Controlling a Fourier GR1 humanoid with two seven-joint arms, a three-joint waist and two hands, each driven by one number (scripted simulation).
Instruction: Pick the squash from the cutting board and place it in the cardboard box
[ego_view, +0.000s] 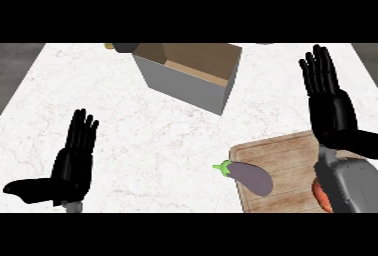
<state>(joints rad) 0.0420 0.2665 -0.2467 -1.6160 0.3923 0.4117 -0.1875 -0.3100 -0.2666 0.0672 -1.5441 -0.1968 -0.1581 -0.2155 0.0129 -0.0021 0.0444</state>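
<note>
Right hand: our black right hand (330, 100) hangs over the far right of the white marbled tabletop (111, 100), fingers straight and pointing far, released and holding nothing.
Left hand: our black left hand (72, 162) rests at the near left, fingers straight, thumb out to the left, also empty.
Board: the pale wooden cutting board (288, 150) lies at the near right, partly under our grey right forearm (353, 182).
Squash: we see only a small orange-red sliver (318, 192) on the board, right against the forearm's left side. We take it for the squash, though most of it is hidden.
Other item: a purple eggplant with a green stem (251, 177) lies over the board's left edge, stem to the left, body slanting near and right. We judge it is not the target.
Key relation: the orange-red sliver lies on the near side of the right hand, beneath the forearm and not ahead of the fingers.
Long axis: we cannot tell it for the hidden piece.
Nearer hand: the right hand, plainly; the left hand is well apart.
Box: the open brown cardboard box with grey outer walls (188, 82) stands far and left of the board.
Next move, in our judgement: draw the right hand back toward us and lower it.
</note>
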